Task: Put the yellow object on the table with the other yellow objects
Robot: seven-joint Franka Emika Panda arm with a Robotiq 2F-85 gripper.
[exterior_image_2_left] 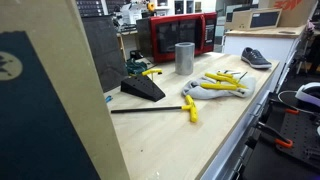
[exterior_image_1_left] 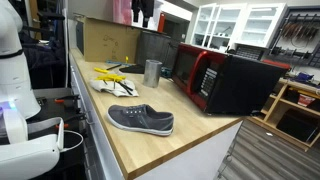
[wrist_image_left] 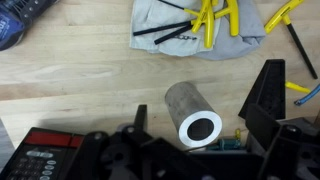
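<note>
Tool: dark tool (wrist_image_left: 190,160) at 6 o'clock in the wrist view; its opening is unclear and nothing is visibly held.
Key: yellow-handled black-shafted key (wrist_image_left: 303,88) at 3 o'clock, lying on the light wooden worktop (wrist_image_left: 80,80).
Approach: pinch the handle crosswise, then carry it to the yellow flat-piece cluster (wrist_image_left: 212,18) at 12 o'clock.

The table (exterior_image_1_left: 195,128) is a long, light butcher-block top, and I'm taking the upright steel cup (exterior_image_2_left: 184,57) as the reference point for everything else. A red-and-black microwave (exterior_image_2_left: 180,35) sits just beside the cup, on the wall side. Near the cup toward the front edge there's a crumpled grey cloth (exterior_image_2_left: 200,95) with the yellow pieces (exterior_image_2_left: 222,82) piled across it. A black wedge (exterior_image_2_left: 140,88) is also close by. A yellow-handled tool (exterior_image_2_left: 188,106) with a thin black rod lies flat a bit past the wedge. The grey shoe (exterior_image_1_left: 140,119) is well apart from the cup, beyond the cloth.
</note>
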